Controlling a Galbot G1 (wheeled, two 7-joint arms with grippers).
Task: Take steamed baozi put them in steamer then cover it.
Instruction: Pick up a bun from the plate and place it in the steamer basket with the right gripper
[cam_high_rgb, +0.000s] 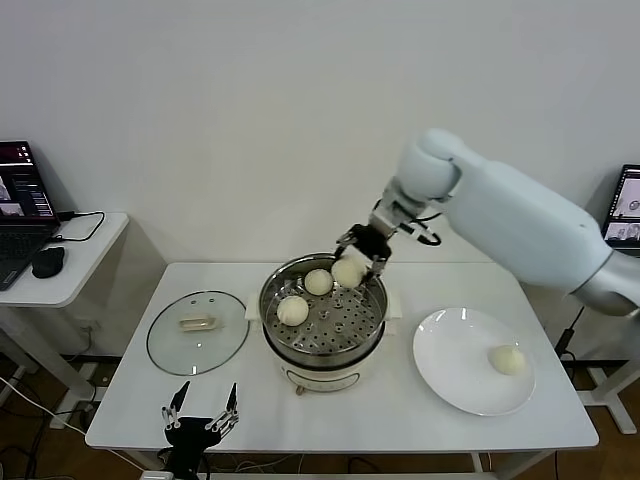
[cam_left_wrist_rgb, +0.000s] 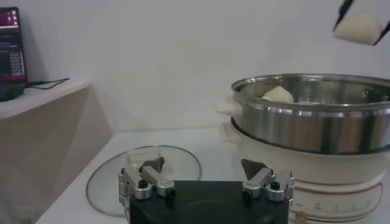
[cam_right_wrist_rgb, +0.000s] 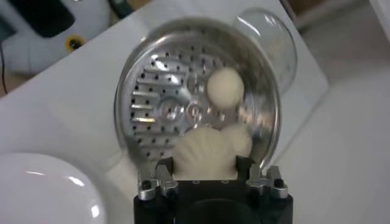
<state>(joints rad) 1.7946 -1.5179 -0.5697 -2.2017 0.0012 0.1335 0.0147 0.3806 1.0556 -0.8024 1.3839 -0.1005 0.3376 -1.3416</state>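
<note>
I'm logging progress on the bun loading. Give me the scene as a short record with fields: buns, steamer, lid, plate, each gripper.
buns in steamer: two baozi on the perforated tray
bun in transit: third baozi held over the steamer's far rim
bun waiting: one baozi on the white plate
steamer: uncovered, mid-table
cover: glass lid flat on the table, left of the steamer
right gripper: shut on the third baozi
left gripper: open, parked at the near table edge
</note>
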